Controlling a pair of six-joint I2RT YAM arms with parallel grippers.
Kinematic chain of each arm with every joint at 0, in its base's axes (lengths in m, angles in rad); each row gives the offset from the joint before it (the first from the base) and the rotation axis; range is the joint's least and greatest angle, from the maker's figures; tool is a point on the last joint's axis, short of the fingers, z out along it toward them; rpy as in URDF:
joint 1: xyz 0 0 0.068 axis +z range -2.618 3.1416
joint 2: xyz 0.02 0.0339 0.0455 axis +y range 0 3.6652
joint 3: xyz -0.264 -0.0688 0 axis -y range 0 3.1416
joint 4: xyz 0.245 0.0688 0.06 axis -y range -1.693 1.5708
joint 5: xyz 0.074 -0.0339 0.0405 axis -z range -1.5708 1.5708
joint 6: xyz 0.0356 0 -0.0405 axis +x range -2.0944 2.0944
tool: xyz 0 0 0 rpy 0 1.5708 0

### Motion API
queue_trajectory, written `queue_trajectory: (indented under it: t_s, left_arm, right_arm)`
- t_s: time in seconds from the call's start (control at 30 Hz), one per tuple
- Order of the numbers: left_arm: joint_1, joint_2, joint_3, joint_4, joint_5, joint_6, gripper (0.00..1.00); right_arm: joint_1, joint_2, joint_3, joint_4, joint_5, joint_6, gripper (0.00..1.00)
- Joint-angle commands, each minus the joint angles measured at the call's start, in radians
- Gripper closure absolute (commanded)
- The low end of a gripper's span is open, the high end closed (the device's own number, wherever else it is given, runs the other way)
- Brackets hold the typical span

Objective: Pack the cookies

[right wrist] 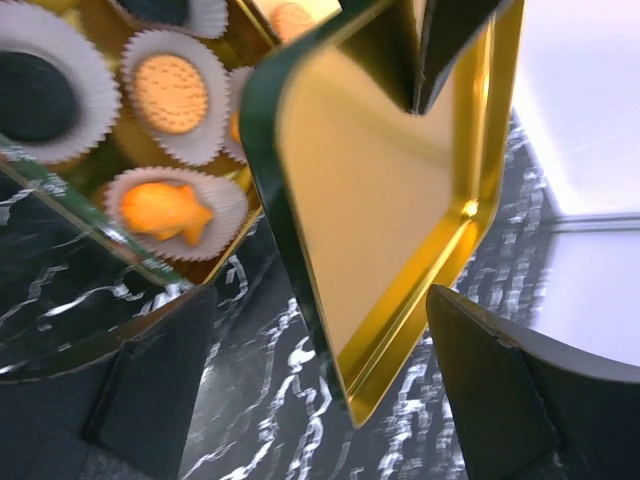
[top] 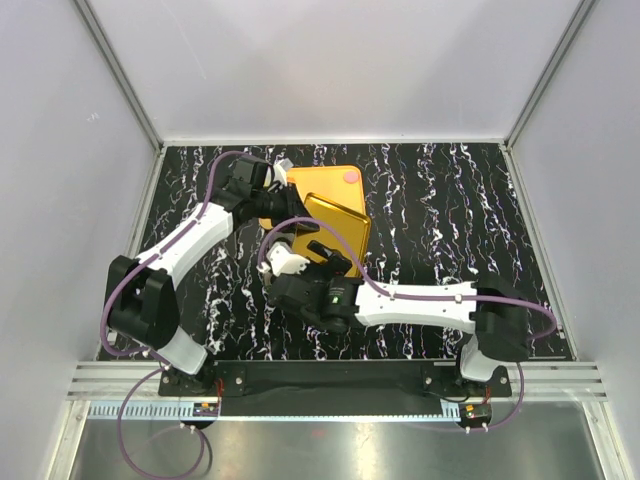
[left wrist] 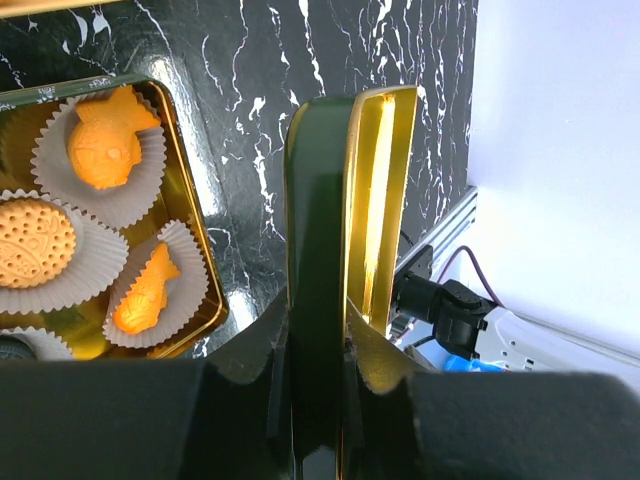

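A gold tin (top: 312,181) (left wrist: 194,225) (right wrist: 214,272) lies open on the black marbled table. Inside it sit the cookies, orange fish shapes (left wrist: 108,141) (right wrist: 163,210) and a round dotted biscuit (left wrist: 30,241) (right wrist: 170,92), each in a white pleated paper cup. The tin's lid (top: 338,222) (left wrist: 318,190) (right wrist: 380,190), dark green outside and gold inside, is held tilted in the air above the table. My left gripper (top: 283,200) (left wrist: 318,330) is shut on the lid's rim. My right gripper (top: 335,255) (right wrist: 325,385) is open, with its fingers either side of the lid's lower corner and not touching it.
Grey enclosure walls with aluminium posts stand around the table. A dark cookie (right wrist: 35,95) in a paper cup lies at the tin's far side, and a pink disc (top: 350,176) sits near the back right corner of the yellow-orange board behind the tin. Purple cables loop off both arms.
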Motion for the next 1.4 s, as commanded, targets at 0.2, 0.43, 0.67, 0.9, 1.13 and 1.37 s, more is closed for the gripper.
queue_trajectory:
  t_s: [0.2, 0.43, 0.67, 0.9, 1.13, 1.37]
  left_arm:
    - [0.005, -0.091, -0.001, 0.018, 0.060, -0.018, 1.00]
    - [0.009, -0.125, -0.027, 0.027, 0.074, -0.023, 1.00]
    - [0.009, -0.145, -0.040, 0.049, 0.097, -0.038, 0.99]
    - [0.009, -0.176, -0.003, 0.037, 0.079, -0.011, 0.45]
    - [0.078, -0.197, 0.063, 0.010, -0.091, 0.009, 0.01]
    - [0.196, -0.140, 0.245, -0.032, -0.212, 0.040, 0.01]
  right_arm:
    - [-0.002, 0.053, -0.027, 0.281, 0.211, -0.281, 0.23]
    - [-0.033, 0.058, -0.038, 0.306, 0.208, -0.315, 0.42]
    - [-0.053, 0.052, -0.035, 0.343, 0.257, -0.378, 0.81]
    - [-0.051, 0.039, -0.009, 0.369, 0.280, -0.408, 1.00]
    - [-0.051, 0.001, 0.052, 0.181, 0.205, -0.286, 1.00]
    - [-0.058, -0.051, 0.089, -0.060, 0.066, -0.065, 1.00]
